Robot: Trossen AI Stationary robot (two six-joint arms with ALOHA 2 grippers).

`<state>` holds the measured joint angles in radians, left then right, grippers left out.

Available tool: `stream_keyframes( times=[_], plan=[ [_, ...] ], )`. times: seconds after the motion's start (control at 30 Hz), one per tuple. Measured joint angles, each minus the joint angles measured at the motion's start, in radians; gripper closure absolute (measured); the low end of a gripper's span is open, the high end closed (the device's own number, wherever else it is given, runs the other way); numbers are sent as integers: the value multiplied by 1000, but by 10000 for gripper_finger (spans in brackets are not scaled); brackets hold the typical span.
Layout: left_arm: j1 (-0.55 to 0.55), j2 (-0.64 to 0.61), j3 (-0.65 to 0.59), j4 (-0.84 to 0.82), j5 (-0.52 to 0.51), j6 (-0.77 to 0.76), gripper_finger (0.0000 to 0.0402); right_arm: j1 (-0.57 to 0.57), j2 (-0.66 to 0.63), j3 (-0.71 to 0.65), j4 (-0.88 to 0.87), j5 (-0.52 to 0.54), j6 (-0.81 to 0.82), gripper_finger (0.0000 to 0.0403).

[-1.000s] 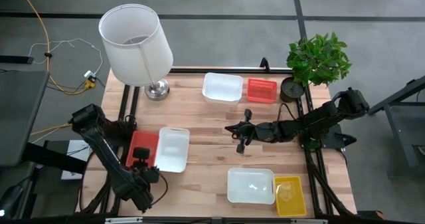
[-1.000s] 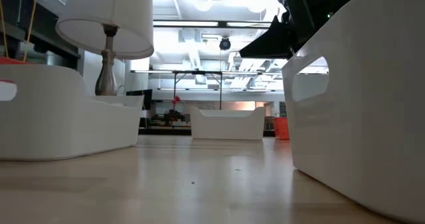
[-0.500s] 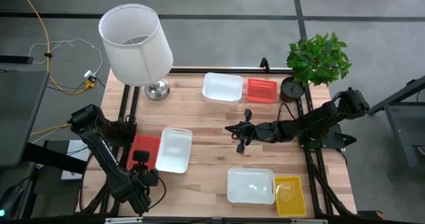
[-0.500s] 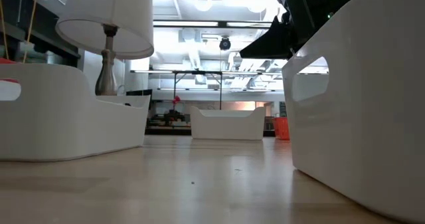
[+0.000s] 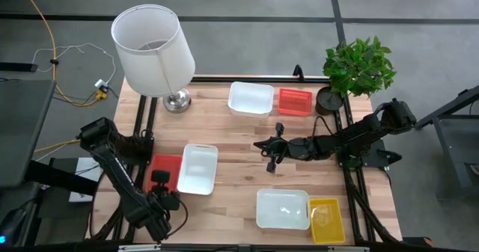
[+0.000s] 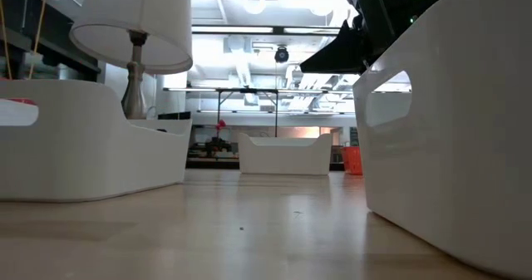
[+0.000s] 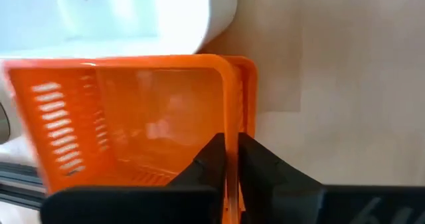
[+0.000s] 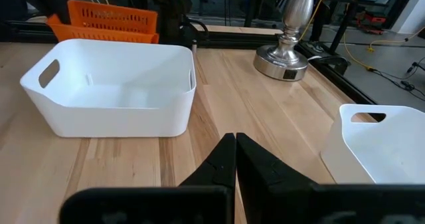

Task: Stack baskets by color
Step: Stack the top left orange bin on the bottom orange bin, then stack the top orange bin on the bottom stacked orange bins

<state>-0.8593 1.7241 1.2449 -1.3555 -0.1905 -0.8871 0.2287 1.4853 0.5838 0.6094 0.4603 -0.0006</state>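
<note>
The left gripper (image 5: 159, 183) is sitting at the near left edge of the table (image 5: 239, 173), its two fingers (image 7: 214, 159) standing a narrow slit apart with the near wall of a red basket (image 5: 165, 167) running between them, so it is pinching that rim. The red basket is lying directly ahead of this gripper, and a white basket (image 5: 197, 168) is touching the red one on its far side, off toward the table's middle. The right gripper (image 5: 272, 153) is hovering over the middle of the table with its fingers pressed together and nothing between them. Ahead of it and to the left, past its fingertips in the right wrist view, that same white basket (image 8: 113, 94) is resting on the wood with the red one (image 8: 106, 19) showing behind it. Behind the right gripper's far side, near the back edge, another white basket (image 5: 250, 99) is sitting just beside a second red basket (image 5: 295, 101). On its near side, close to the front edge, a third white basket (image 5: 283, 209) is lying against a yellow basket (image 5: 327, 219). A lamp (image 5: 153, 51) is standing at the far left corner, and a potted plant (image 5: 358, 66) at the far right.
</note>
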Motion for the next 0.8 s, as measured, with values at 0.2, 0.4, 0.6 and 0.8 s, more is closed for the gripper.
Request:
stream_keyframes(
  times=[0.2, 0.4, 0.6, 0.8],
  plan=[
    [38, 0, 0, -11, 29, 0, 327, 0, 0, 0, 0, 0, 0, 403],
    [99, 0, 0, -76, 60, 34, 252, 0, 0, 0, 0, 0, 0, 403],
    [141, -38, 15, -94, 118, 68, 204, 0, 0, 0, 0, 0, 0, 403],
    [123, -122, 42, -40, 27, 10, 199, 0, 0, 0, -1, 0, 0, 403]
  ],
)
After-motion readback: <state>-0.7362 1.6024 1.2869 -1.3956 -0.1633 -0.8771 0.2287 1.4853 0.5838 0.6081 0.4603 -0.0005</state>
